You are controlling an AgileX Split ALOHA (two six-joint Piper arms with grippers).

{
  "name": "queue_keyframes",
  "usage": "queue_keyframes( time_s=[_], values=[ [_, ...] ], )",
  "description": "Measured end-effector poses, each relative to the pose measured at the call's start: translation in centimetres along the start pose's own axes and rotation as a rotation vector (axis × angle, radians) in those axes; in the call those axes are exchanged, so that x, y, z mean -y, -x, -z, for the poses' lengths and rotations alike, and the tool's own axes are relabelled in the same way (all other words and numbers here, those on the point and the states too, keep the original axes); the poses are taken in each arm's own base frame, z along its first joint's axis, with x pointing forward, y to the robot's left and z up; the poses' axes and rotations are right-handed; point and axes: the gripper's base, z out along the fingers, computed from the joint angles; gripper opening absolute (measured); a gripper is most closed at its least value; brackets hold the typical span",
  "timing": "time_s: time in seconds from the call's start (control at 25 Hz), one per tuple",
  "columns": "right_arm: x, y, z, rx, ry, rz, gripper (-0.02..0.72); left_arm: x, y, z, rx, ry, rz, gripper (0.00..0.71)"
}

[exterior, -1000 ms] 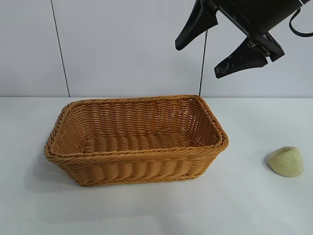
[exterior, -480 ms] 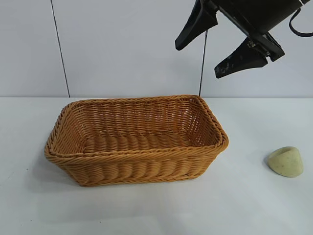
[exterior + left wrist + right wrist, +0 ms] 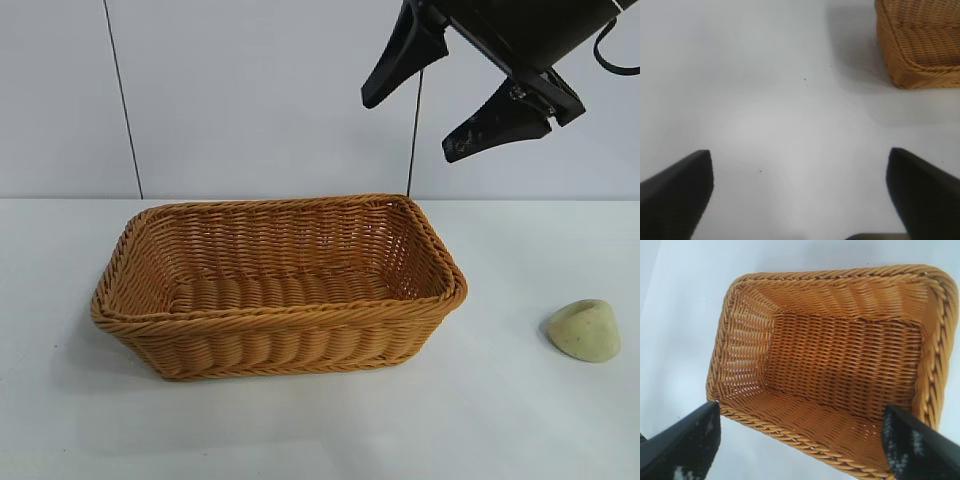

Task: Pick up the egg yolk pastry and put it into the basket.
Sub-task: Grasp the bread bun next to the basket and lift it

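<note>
Fingers (image 3: 400, 55) spread wide, empty, above basket (image 3: 300, 330).

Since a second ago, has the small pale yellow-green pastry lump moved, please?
No. The pale yellow-green pastry lump sits equally far right of the orange-tan wicker basket.

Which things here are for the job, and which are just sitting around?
For the job:
- egg yolk pastry, on the table right of the basket
- basket, nothing inside
- right gripper, open, high above the basket
- left gripper, open over bare table

Just there:
- white table
</note>
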Motion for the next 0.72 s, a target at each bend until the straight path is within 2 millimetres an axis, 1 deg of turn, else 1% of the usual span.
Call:
queue_keyframes(
  time_s=[0.16,0.32,0.44,0.52,0.56,0.72],
  values=[
    [0.1,1.0,1.3,-0.011,-0.125,0.036,0.626,0.0,-0.9,1.2,0.101,-0.006,-0.001,0.674],
    [1.3,1.6,2.5,-0.029,-0.288,0.045,0.626,0.0,-1.2,1.6,0.133,-0.007,-0.001,0.674],
    [3.1,1.8,3.3,-0.044,-0.362,0.024,0.626,0.0,-1.2,1.6,0.133,-0.007,-0.001,0.674],
    [4.9,2.0,4.0,-0.045,-0.402,-0.014,0.626,0.0,-1.2,1.6,0.133,-0.007,-0.001,0.674],
    [4.9,2.0,4.0,-0.045,-0.402,-0.014,0.626,0.0,-1.2,1.6,0.133,-0.007,-0.001,0.674],
    [8.1,2.3,4.4,-0.059,-0.449,-0.096,0.626,0.0,-1.2,1.6,0.133,-0.007,-0.001,0.674]
  ],
)
